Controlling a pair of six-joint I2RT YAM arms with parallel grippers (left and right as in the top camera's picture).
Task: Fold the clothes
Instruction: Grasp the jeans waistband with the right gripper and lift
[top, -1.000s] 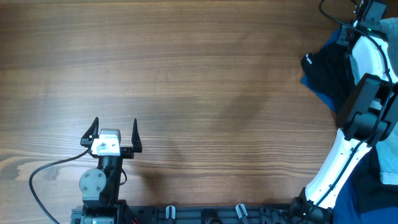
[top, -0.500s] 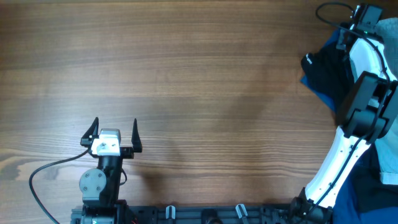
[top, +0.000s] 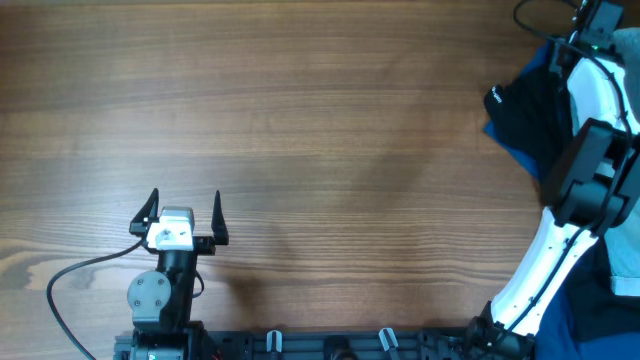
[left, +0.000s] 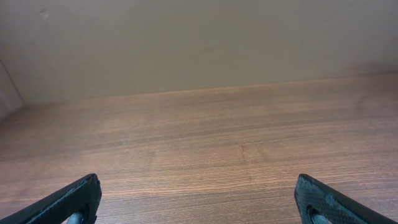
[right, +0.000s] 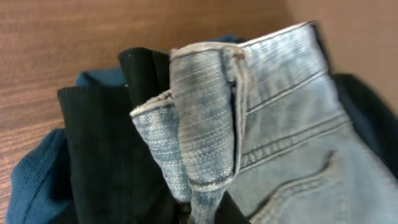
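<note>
A brown wood-grain table (top: 320, 120) fills the overhead view, and the left wrist camera shows a plain beige wall (left: 199, 37) behind its far edge. The left gripper (top: 184, 205) sits at the near left of the table with its two fingers spread wide and nothing between them; the wood under it is bare. The right arm (top: 560, 230) runs up the right edge to the far right corner, where a heap of clothing lies. In the right wrist view the denim shorts (right: 292, 124) lie on top of that heap, faded light blue, with seams and a curved pocket stitch showing; a bunched fold of the denim, edged by a hem, rises toward the camera and narrows between the dark fingers of the right gripper (right: 204, 213), which looks pinched onto it. A black garment (right: 106, 155) lies just left of the fold and partly beneath it; a dark-blue fabric (right: 34, 180) sticks out beyond that, on the wood.
</note>
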